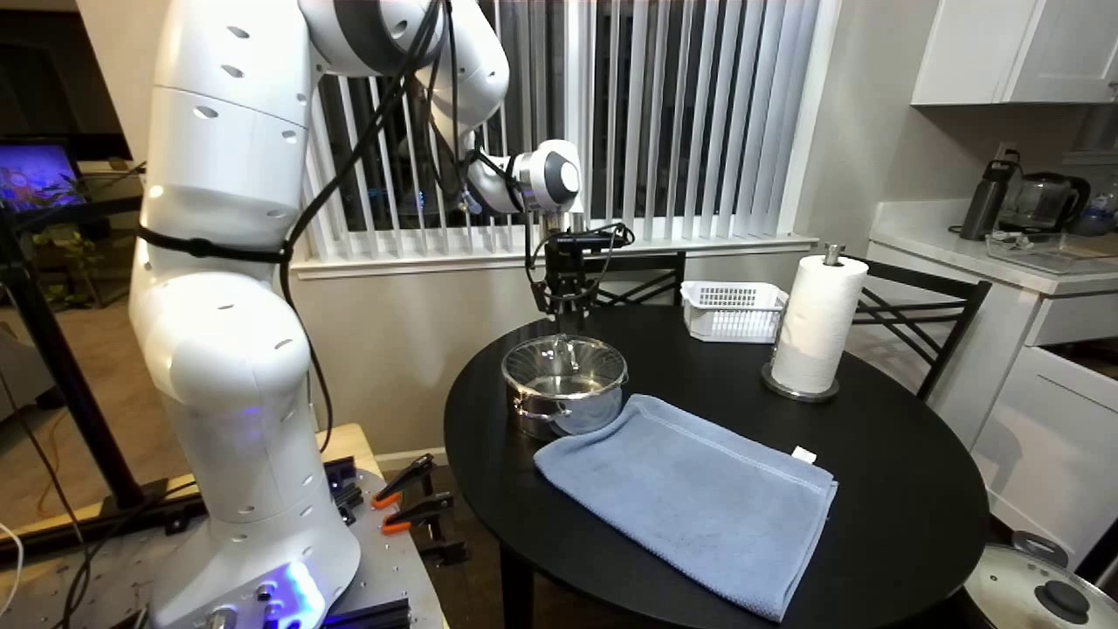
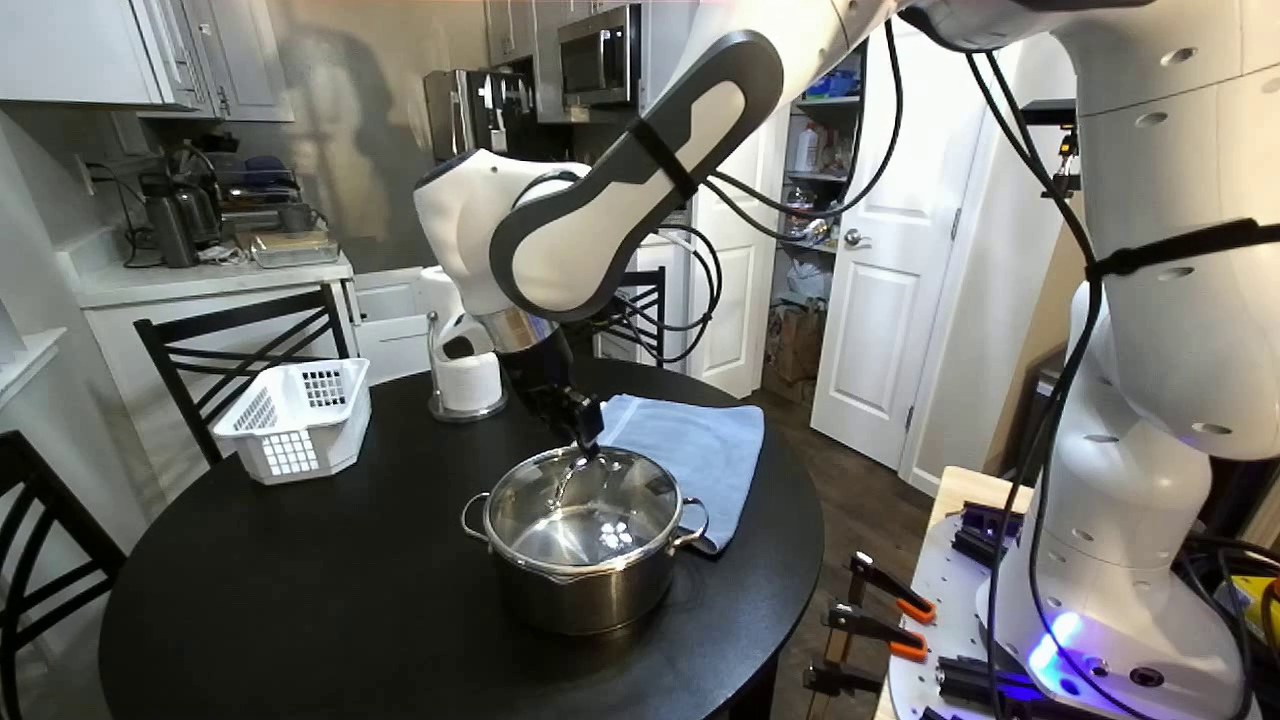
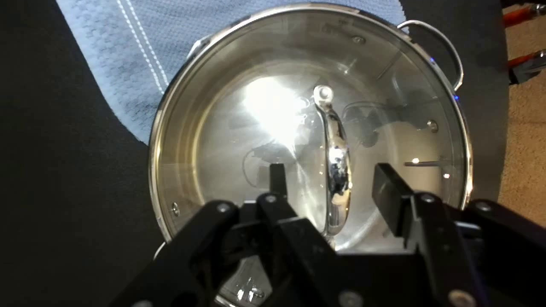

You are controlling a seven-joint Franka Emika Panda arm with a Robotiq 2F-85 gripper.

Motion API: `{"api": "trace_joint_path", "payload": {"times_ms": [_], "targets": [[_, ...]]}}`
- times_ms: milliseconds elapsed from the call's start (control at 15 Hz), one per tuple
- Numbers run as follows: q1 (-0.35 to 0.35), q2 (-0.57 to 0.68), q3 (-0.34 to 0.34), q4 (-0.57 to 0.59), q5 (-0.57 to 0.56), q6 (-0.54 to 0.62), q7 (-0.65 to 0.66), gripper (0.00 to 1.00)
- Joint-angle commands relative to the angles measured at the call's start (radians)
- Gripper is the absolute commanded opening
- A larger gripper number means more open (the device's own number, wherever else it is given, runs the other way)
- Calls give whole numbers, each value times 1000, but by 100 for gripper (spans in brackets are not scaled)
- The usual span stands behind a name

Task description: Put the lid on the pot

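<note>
The clear glass lid (image 1: 543, 362) has a metal rim and a shiny arched metal handle. It lies level on top of the shiny steel pot (image 1: 576, 418) and covers its opening. In an exterior view the lid (image 2: 540, 515) and pot (image 2: 600, 603) stand near the table's edge. In the wrist view the lid's handle (image 3: 337, 157) lies between the two fingers of my gripper (image 3: 328, 177), with a gap on both sides. The gripper is open and holds nothing. In both exterior views the gripper (image 1: 568, 321) (image 2: 588, 448) is right at or just above the handle.
A blue towel (image 1: 699, 498) lies beside the pot and touches it or nearly so. A paper towel roll (image 1: 819, 323) on a stand and a white basket (image 1: 734, 313) stand farther off on the round black table (image 1: 908, 489). Black chairs surround it.
</note>
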Motion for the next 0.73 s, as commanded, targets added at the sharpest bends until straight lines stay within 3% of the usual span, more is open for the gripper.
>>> {"api": "trace_joint_path", "payload": {"times_ms": [0, 67, 133, 333, 667], "targets": [[-15, -29, 2, -5, 25, -9, -3, 86], [-16, -31, -1, -3, 27, -9, 8, 93], [-6, -3, 0, 10, 7, -2, 1, 74], [-9, -7, -3, 12, 9, -2, 1, 93], [-9, -8, -3, 12, 10, -2, 2, 93]]}}
